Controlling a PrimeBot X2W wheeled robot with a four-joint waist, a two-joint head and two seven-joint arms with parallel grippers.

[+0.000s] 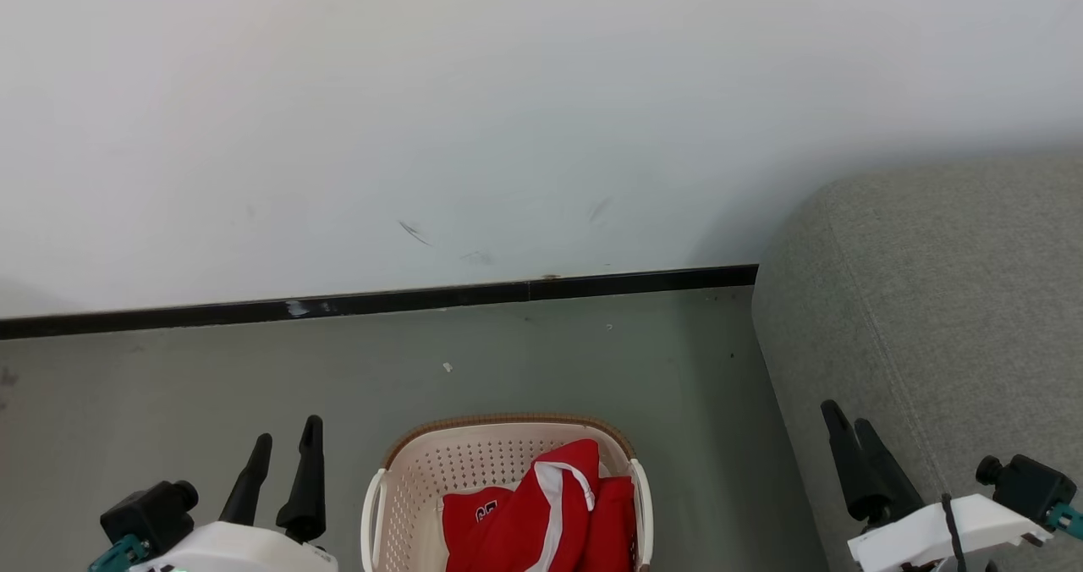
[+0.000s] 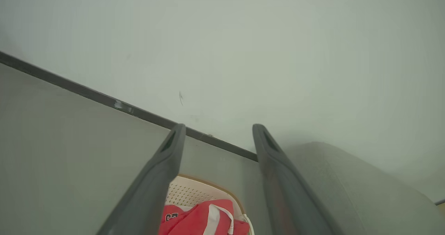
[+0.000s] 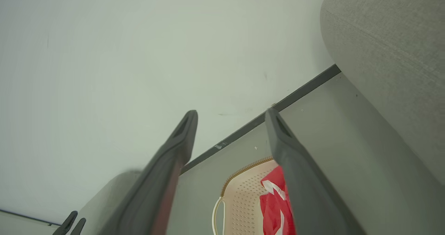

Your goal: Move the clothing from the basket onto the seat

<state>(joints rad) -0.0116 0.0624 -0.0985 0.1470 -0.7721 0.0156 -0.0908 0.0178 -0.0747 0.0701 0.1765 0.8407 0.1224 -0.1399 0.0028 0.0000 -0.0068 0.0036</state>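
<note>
Head view: my left claw (image 1: 288, 433) sits at the lower left, its two dark fingers spread apart with nothing between them. My right claw (image 1: 846, 417) sits at the lower right over the edge of the seat (image 1: 931, 301). From here its fingers look close together, but the right wrist view shows them wide apart and empty.

Between the two claws, on the grey floor (image 1: 592, 360), stands the cream laundry basket (image 1: 474, 462) with its brown rim. The red clothing (image 1: 550, 513) lies heaped inside it, with a white stripe across the top fold and dark numerals on the piece to the left. Neither claw touches the basket or the fabric. The grey sofa seat rises just to the right of the basket, and the part I can see has no garment on it.

I judge the task barely begun: everything I can see sits in the basket, so every grab, lift and carry over to the seat is left to do.
</note>
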